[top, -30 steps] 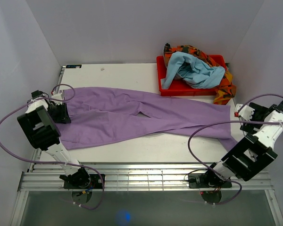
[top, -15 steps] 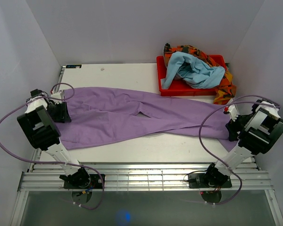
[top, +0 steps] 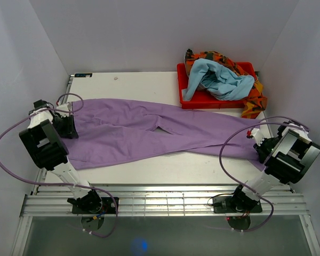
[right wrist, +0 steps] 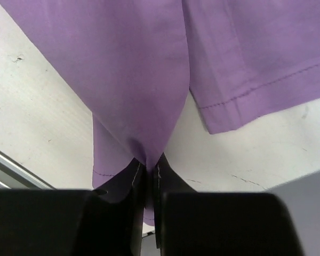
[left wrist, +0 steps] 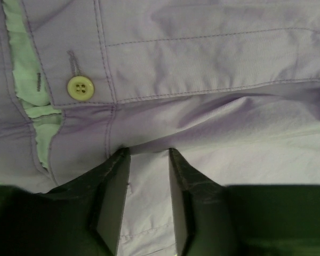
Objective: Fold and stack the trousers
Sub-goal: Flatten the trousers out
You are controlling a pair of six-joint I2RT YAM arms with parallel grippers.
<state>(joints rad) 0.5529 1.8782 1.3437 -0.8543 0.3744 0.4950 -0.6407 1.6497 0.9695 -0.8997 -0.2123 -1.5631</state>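
**One end secured before the first fold.** The lilac trousers [top: 160, 130] lie spread lengthwise across the white bench [top: 133, 85]. The waistband is at the left and the leg ends are at the right, and the two legs part near the middle.

The left tool [top: 68, 127] sits at the waistband edge. In the left wrist view its fingers [left wrist: 113, 197] stand part-closed, and the gap between them is empty. The cloth lies beneath the tips, with no clamp on the trousers yet. Just beyond the tips are a pale button [left wrist: 80, 87] and the light green waistband lining [left wrist: 25, 64].

The right tool [top: 257, 146] is at the opposite end. In the right wrist view its fingers [right wrist: 129, 186] are pressed almost together on a pinched ridge of the near leg, close to that leg's end. The other leg's stitched hem [right wrist: 256, 101] lies flat just beside it, outside the pinch.

A grip at each end would probably let the arms carry one end over the other without the cloth sagging or skewing. Because only one leg is pinched, the free leg may trail behind.

A red tray [top: 182, 85] at the far right of the bench holds a blue garment [top: 218, 80] and an orange patterned cloth [top: 256, 101]. It stands apart from the trousers, so the bench between the arms is left for folding.
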